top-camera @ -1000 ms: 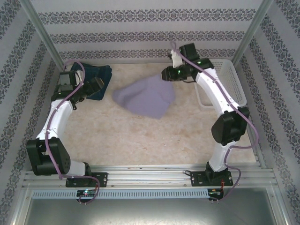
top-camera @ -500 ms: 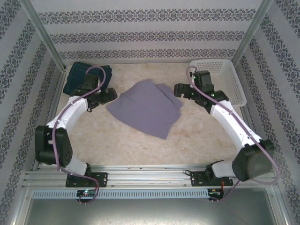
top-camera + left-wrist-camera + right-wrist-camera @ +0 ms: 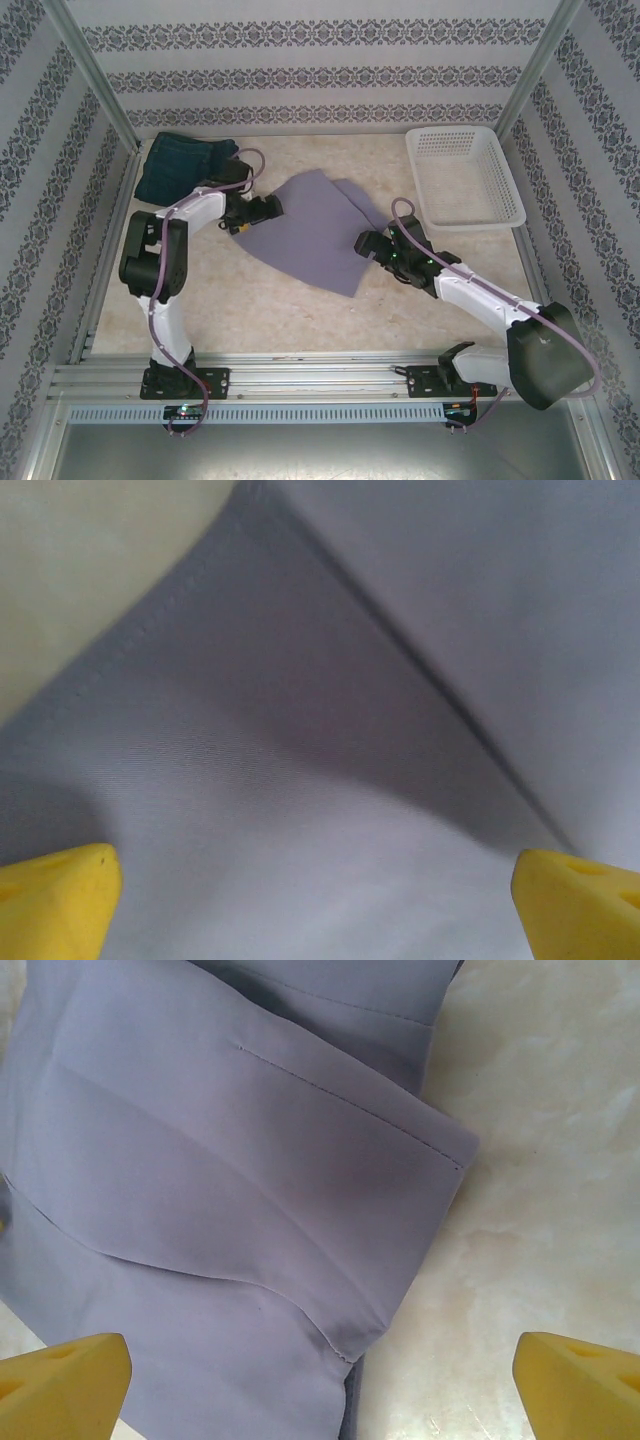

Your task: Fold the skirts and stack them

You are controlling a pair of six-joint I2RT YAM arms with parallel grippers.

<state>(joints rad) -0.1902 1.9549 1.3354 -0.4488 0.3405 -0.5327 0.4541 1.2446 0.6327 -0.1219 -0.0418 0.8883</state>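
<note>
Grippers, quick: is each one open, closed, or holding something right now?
Left gripper: open, holding nothing, over the left part of the lavender skirt.
Right gripper: open, holding nothing, over the skirt's right edge.

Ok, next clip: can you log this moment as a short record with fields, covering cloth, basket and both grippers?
lavender skirt: spread at the centre of the table, one layer folded over
dark blue denim skirts: folded pile, far left corner
white lattice basket: far right corner
left gripper: open, close above lavender skirt's left edge
right gripper: open, over its near right edge
held: nothing
</note>
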